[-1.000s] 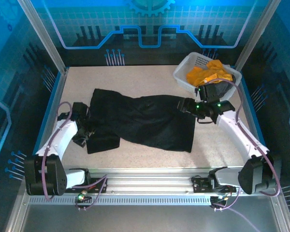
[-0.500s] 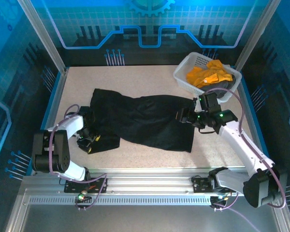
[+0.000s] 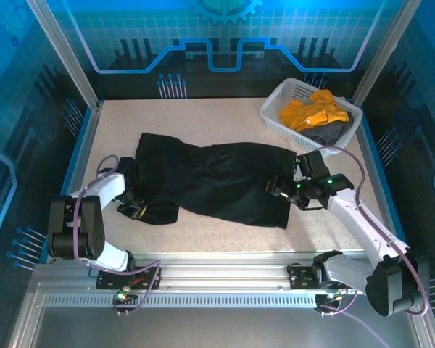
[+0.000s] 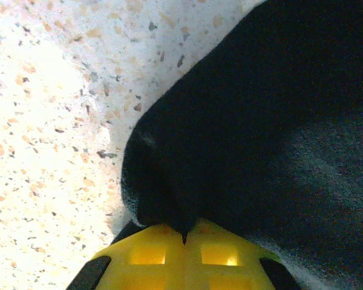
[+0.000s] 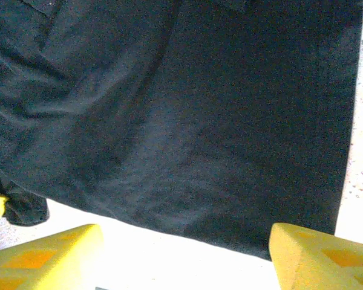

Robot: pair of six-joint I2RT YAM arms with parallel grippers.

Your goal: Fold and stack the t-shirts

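Laid out across the middle of the speckled bench (image 3: 203,119), rumpled toward its left end: the large black t-shirt (image 3: 217,181). At its near-left corner, left jaws pressed together on a bunched fold of the black cloth (image 4: 260,121), yellow fingertips (image 4: 163,254) meeting with fabric pinched at their very tip, pale bench beside it. At the shirt's right end, right jaws spread wide, yellow fingers (image 5: 42,251) well apart high above the dark fabric (image 5: 169,109) near its straight edge. In the far-right corner, a white lattice basket (image 3: 299,90) holding the orange-yellow t-shirt (image 3: 313,112), heaped on top of the dark grey t-shirt (image 3: 330,132).
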